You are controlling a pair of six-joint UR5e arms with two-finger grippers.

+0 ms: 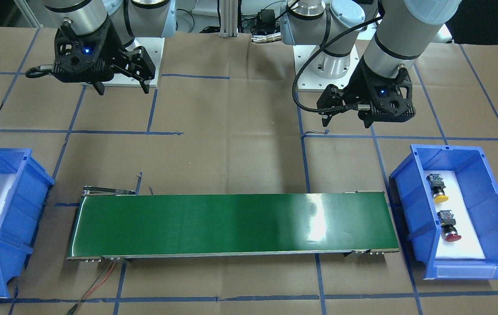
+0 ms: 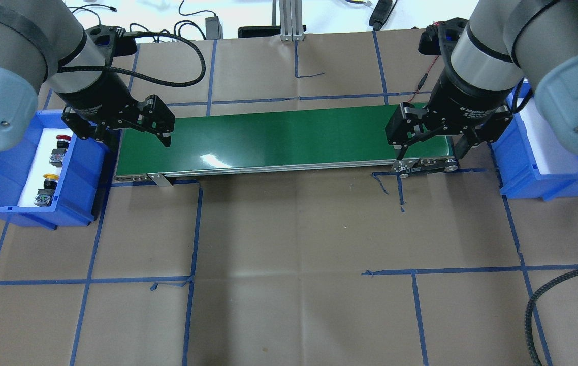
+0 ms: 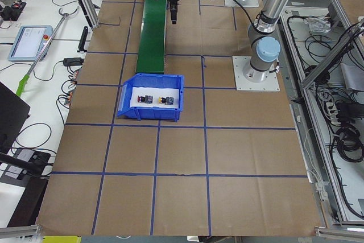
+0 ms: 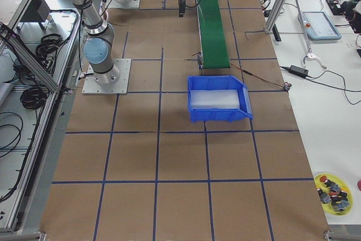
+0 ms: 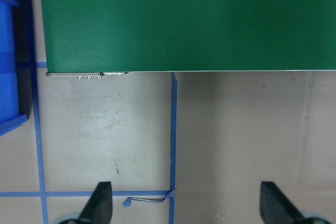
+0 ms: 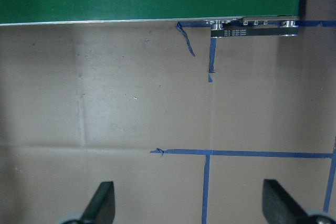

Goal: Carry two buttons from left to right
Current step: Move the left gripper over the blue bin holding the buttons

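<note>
Yellow button [image 1: 440, 193]: on its side on the white pad of the bin [image 1: 492, 197], just outward of the left gripper [image 1: 345, 121].
Red button [image 1: 450, 228]: same bin, just past the yellow one, farther from that gripper.
Left gripper: jaws spread wide, gripping nothing, above the table by the belt [image 1: 231, 224] end.
Right gripper [image 1: 123, 91]: jaws likewise apart, by the belt's other end, with the second bin [image 1: 19, 186] outward of it.

Belt [image 1: 231, 223] glossy grn; table cover [image 1: 240, 166] matt brown paper; bins [image 1: 494, 205] blue plastic.
</note>
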